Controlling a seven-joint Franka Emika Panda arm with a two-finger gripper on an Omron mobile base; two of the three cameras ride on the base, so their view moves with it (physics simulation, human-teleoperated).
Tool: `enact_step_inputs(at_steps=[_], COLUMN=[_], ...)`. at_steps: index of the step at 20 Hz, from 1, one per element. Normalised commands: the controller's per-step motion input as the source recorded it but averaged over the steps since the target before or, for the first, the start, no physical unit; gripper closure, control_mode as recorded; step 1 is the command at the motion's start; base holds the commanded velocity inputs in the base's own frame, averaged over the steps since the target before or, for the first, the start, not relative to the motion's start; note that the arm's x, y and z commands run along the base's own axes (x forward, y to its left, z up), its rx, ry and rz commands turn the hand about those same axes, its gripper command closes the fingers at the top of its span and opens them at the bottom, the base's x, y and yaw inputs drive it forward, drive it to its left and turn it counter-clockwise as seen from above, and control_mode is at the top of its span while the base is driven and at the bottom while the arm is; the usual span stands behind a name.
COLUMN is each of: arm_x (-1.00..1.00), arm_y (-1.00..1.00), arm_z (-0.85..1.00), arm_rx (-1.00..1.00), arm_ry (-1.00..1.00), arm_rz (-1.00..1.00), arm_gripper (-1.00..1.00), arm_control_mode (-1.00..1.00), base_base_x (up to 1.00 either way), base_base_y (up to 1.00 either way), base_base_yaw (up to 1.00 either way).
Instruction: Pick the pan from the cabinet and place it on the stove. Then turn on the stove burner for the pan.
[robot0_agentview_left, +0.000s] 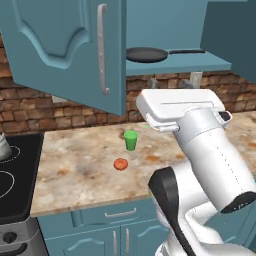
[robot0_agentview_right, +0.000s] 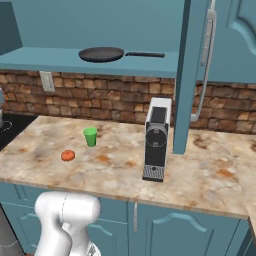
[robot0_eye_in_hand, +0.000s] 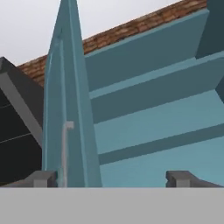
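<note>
1. The pan (robot0_agentview_left: 146, 54) lies flat on the bottom shelf of the open cabinet (robot0_agentview_left: 175, 66), its long black handle pointing along the shelf, away from the stove (robot0_agentview_left: 15, 180).
2. My pincer (robot0_eye_in_hand: 113, 178) stands wide and holds nothing. In the hand view the two dark fingertips (robot0_eye_in_hand: 41, 178) rise far apart, with the edge of the open door (robot0_eye_in_hand: 70, 109) and its silver bar handle just beside the left one.
3. My judgement: the cabinet is open, the pan is not yet grasped, and the reach to the shelf comes next.
4. What could go wrong: the left door (robot0_agentview_left: 65, 50) hangs out over the counter between the pan and the stove, so a pan carried straight across could strike it. My fingers, now well clear of the door's edge, could also catch it as I pull away.
5. The thin handle may twist in my grip if I take it far from the bowl, letting the pan tip.
6. Below the pan, a green cup (robot0_agentview_left: 131, 140) and a small orange-red round thing (robot0_agentview_left: 120, 164) stand apart on the counter (robot0_agentview_left: 85, 170); a low sweep could knock them over. A coffee machine (robot0_agentview_right: 156, 145) stands beyond the handle's end, beside the right door (robot0_agentview_right: 192, 75).
7. The counter is mottled beige stone, backed by a brick wall, with teal drawers and doors under it. The black cooktop lies at the counter's far end from the coffee machine.
</note>
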Motion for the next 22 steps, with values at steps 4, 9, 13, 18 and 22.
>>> enact_step_inputs(at_steps=[4,9,13,18,22], arm_x=[0.01,0.42,0.75,0.90,0.98], arm_y=[-0.91,-0.42,-0.16,-0.02,0.09], arm_z=[0.05,-0.28,-0.42,-0.08,-0.05], arm_rx=[0.19,0.12,0.20,0.21,0.18], arm_ry=[0.11,0.14,0.10,0.20,0.23], arm_rz=[0.20,0.34,0.38,0.28,0.22], arm_gripper=[-1.00,-1.00,-1.00,-1.00,-1.00], arm_control_mode=[-1.00,-1.00,-1.00,-1.00,-1.00], base_base_x=[0.00,0.00,0.00,0.00,0.00], base_base_y=[0.00,0.00,0.00,0.00,0.00], base_base_yaw=[0.00,0.00,0.00,0.00,0.00])
